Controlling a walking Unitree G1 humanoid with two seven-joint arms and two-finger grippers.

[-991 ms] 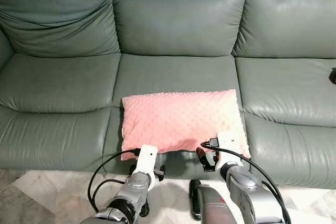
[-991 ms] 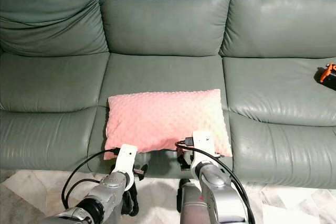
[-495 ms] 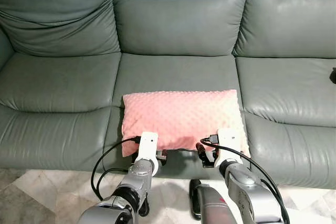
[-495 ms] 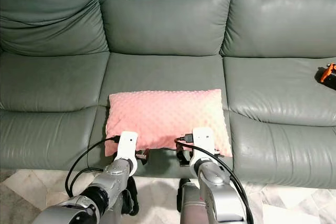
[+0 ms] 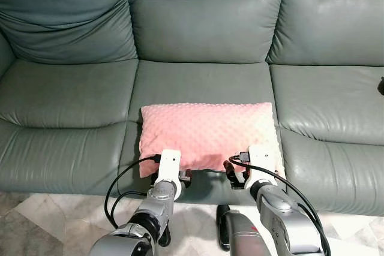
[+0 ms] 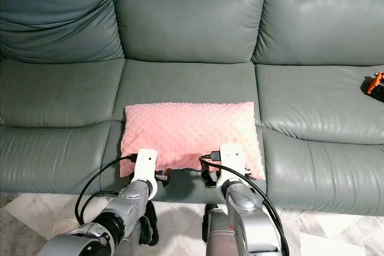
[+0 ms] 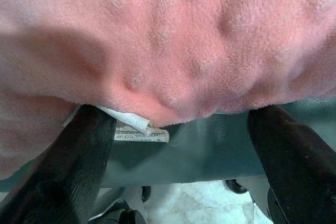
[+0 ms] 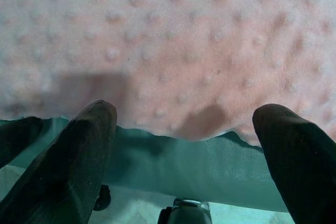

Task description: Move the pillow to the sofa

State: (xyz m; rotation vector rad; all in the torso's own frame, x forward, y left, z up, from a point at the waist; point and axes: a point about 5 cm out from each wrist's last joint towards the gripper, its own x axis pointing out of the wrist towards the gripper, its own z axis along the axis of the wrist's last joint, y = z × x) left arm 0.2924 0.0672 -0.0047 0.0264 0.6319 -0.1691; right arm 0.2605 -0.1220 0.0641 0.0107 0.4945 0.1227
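Pillow (image 5: 207, 133) flat on sofa (image 5: 72, 94) middle seat, front edge at 6 o'clock; left gripper (image 7: 173, 145) and right gripper (image 8: 184, 140) both spread wide at that edge, gripping nothing, seemingly released; placement looks done.

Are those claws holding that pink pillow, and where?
No. Both claws, left and right, are open at the pink pillow's front edge; it lies on the sofa.
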